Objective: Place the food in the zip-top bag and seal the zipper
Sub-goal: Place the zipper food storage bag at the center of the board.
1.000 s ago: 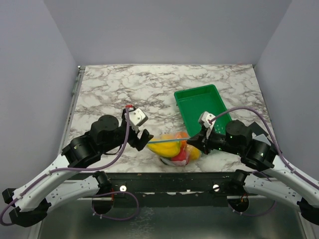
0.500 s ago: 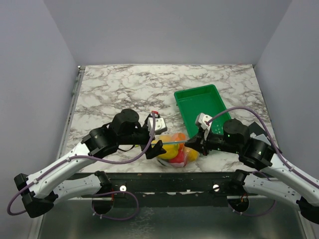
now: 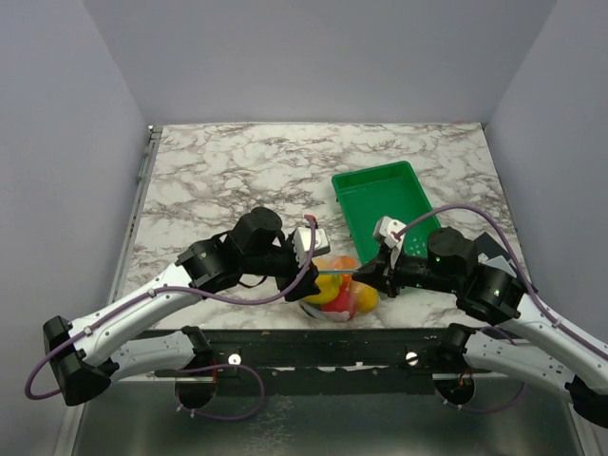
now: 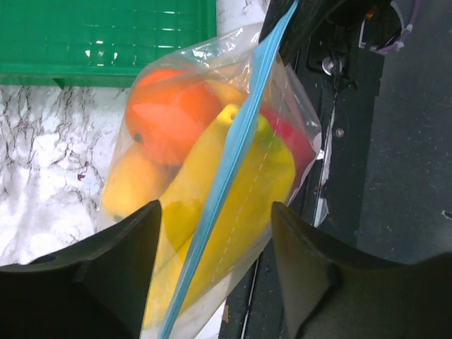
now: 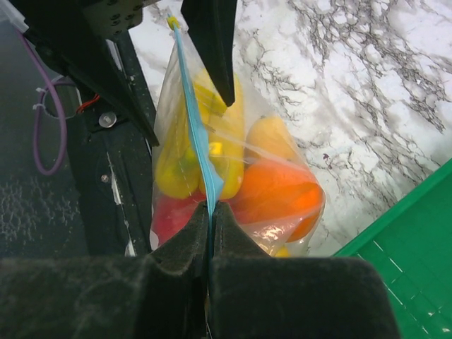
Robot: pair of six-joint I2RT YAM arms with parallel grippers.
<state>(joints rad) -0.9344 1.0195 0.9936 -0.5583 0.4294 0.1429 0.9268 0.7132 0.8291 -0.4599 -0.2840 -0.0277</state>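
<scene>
Two tools meet at one clear zip-top bag (image 3: pixel 340 290), which sits at the near edge of the table (image 3: pixel 237 171), just in front of the green tray (image 3: pixel 385 204). The bag is full of food: an orange fruit (image 4: pixel 169 116), a yellow banana (image 4: pixel 233 191), a red fruit (image 4: pixel 293 141) and a lemon (image 4: pixel 134 187). The blue zipper (image 4: pixel 226 183) is on top of the bag, and its long line runs left to right, from one tool to the other. The right tool (image 5: pixel 210 212) is at the right end of the zipper, with its two fingers pressed together on the blue strip. The left tool (image 4: pixel 214 219) is at the left end. Its fingers are wide apart, one on the far side of the strip and one on the near side, and the strip runs through the gap between them. The fruit hangs in the bag below the strip, between the two tools.
</scene>
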